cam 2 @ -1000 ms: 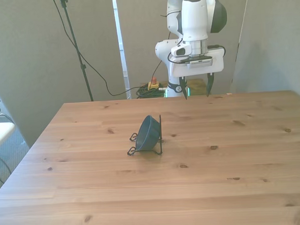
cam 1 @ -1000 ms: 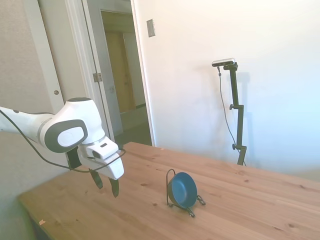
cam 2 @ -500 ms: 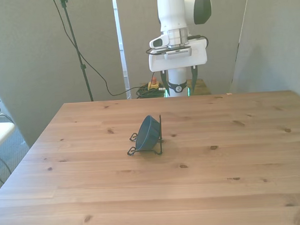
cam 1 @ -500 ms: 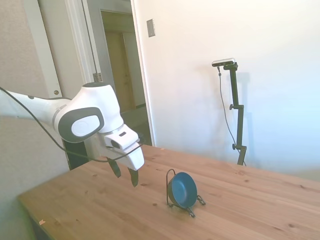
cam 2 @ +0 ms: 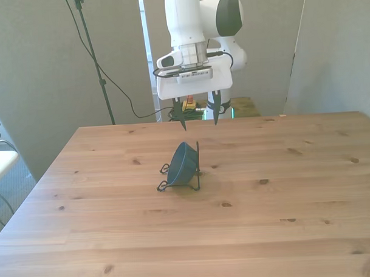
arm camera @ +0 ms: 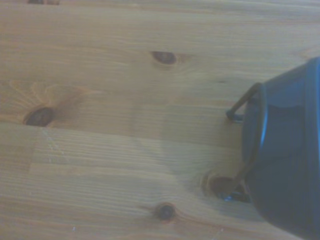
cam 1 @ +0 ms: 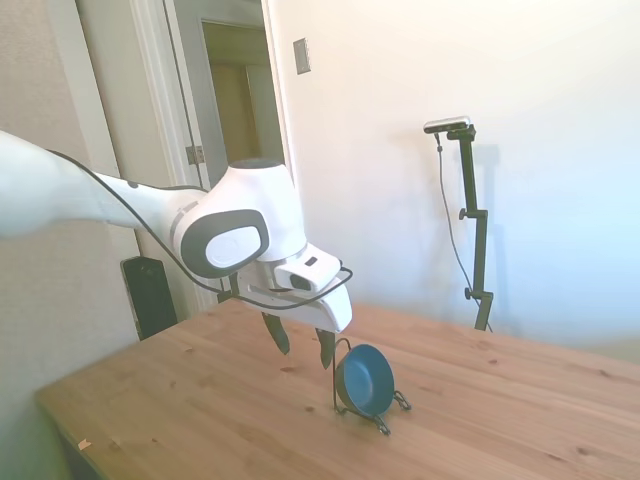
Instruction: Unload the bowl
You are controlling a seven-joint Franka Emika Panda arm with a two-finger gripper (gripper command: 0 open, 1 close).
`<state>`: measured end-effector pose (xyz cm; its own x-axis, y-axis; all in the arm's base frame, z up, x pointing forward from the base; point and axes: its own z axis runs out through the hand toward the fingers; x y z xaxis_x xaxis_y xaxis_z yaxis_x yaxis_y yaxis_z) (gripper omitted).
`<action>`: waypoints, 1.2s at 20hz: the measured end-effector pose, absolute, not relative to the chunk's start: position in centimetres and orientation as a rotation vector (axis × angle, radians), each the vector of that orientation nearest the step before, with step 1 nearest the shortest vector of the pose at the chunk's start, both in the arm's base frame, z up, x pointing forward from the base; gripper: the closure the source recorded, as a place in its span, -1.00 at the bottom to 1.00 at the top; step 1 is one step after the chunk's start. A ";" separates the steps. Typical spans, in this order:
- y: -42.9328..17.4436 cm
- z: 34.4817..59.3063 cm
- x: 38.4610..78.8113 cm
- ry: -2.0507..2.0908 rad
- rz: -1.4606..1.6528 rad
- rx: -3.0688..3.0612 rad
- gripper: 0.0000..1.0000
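1. The white robot arm has swung across the table, moving toward the front view's left over the last second
2. Its gripper, earlier near the table's far edge, now hangs above the tabletop just behind the bowl
3. In the side view the gripper now sits just beside the bowl, no longer well apart

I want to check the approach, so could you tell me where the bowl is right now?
The bowl sits tilted on edge in the wire stand, slightly toward the front view's left of the table's middle, below the open tool.
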<state>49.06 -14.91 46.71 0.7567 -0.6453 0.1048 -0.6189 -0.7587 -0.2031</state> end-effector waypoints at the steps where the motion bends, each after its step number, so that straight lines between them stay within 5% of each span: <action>1: -15.1 46.3 49.4 0.978 -0.240 -2.806 -1.00; 16: -18.8 46.6 50.6 0.964 -0.232 -2.823 -1.00; 24: -19.3 44.6 51.4 0.796 -0.178 -2.851 -1.00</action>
